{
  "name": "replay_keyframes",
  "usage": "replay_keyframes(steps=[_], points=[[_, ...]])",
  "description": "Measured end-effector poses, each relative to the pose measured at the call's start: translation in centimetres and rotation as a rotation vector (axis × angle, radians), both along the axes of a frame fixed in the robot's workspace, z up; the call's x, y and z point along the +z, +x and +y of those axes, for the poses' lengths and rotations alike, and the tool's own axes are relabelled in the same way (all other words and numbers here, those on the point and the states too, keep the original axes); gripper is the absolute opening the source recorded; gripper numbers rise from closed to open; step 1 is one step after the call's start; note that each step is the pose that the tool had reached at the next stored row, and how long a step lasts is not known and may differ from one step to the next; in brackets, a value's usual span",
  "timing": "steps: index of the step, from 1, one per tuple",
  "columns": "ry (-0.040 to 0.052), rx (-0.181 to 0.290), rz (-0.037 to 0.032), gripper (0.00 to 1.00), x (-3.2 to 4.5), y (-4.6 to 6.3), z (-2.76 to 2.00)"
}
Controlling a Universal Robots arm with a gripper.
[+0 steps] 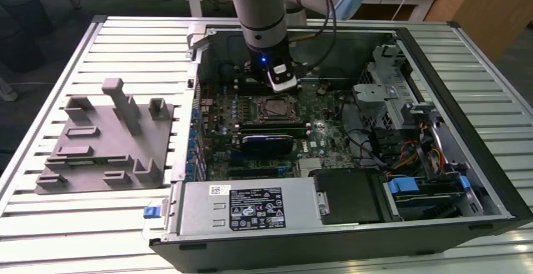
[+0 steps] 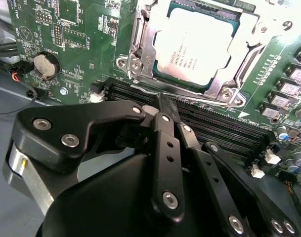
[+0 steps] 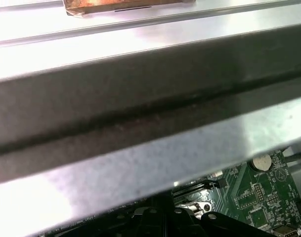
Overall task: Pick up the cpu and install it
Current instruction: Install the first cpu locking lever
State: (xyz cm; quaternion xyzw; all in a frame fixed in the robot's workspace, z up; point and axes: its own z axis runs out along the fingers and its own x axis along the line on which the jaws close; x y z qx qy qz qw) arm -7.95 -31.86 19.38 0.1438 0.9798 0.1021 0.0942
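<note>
Ribbed pale metal desk (image 1: 50, 68) under everything. On it, toward the exterior view's right, open black computer case (image 1: 466, 215) lying on its side, green motherboard (image 1: 321, 155) exposed inside. On the desk at the exterior view's left, well apart from the board, grey moulded tray (image 1: 100, 155) with upright posts. Inside the case near the front edge, silver power supply box (image 1: 241, 208) with a white label. Silver-and-blue robot arm (image 1: 262, 5) reaching down into the case from above, over the board's upper middle.

In the second wrist view, black linked-finger gripper (image 2: 162, 106) closed, fingers drawn together to a single tip, nothing between them. Tip poised over the black memory slots (image 2: 224, 131), just beside the socket edge.

Small flat square cpu (image 2: 197, 47) with silver-grey metal top seated in the socket, framed by the silver metal socket bracket (image 2: 143, 54), apart from the gripper and just beyond its tip. Same cpu (image 1: 275, 107) in the exterior view, directly below the arm's wrist.

Round silver coin battery (image 2: 45, 65) on the board off to one side; also in the first wrist view, coin battery (image 3: 262, 162) past a grey metal case edge (image 3: 140, 163).
</note>
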Motion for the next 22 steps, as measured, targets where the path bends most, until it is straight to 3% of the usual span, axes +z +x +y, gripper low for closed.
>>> replay_keyframes(steps=[22], points=[[-0.0112,0.000,-0.0001,0.11,-0.24,0.00,0.00]])
